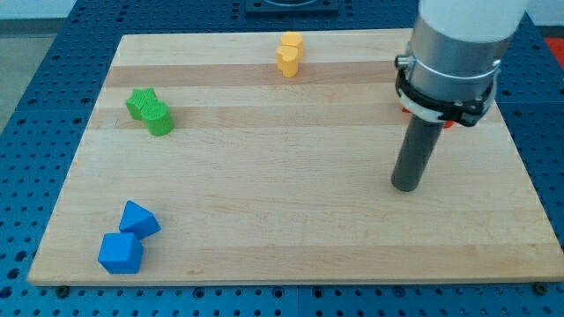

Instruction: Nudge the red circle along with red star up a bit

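The dark cylindrical rod's tip (pixel 404 186) rests on the smooth wooden board (pixel 264 211); it carries no jaws. The red blocks (pixel 407 110) lie just above the tip, mostly hidden behind the arm (pixel 454 53), shapes indiscernible. Well left of the tip: yellow (pixel 289 54), green (pixel 149 111) and blue (pixel 129 239) pairs.

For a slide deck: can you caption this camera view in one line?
My tip rests on the wooden board below mostly hidden red blocks; yellow, green, blue pairs sit apart.

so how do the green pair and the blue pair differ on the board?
Place: the green pair sits at the view's left, upper half; the blue pair sits near the bottom-left corner.
Shape: the green blocks are one round, one star-shaped; the blue blocks are angular, one cube-like, one wedge-like.
Shared: both are two touching blocks, both far from my tip, which is at the view's right.
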{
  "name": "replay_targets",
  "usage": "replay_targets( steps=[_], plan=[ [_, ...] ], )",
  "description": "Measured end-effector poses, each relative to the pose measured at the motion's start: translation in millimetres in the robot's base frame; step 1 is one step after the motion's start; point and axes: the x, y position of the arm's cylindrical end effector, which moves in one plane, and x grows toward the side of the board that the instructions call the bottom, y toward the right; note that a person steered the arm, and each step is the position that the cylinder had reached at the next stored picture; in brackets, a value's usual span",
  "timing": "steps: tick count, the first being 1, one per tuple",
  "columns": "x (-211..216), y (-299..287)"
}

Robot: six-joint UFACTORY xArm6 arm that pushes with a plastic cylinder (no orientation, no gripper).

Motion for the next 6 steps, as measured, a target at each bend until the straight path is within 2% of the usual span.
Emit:
replay_targets(
  steps=[1,2,6],
  plan=[
    [0.0,65.0],
    [0.0,102.2],
    [-0.3,102.5]
  ],
)
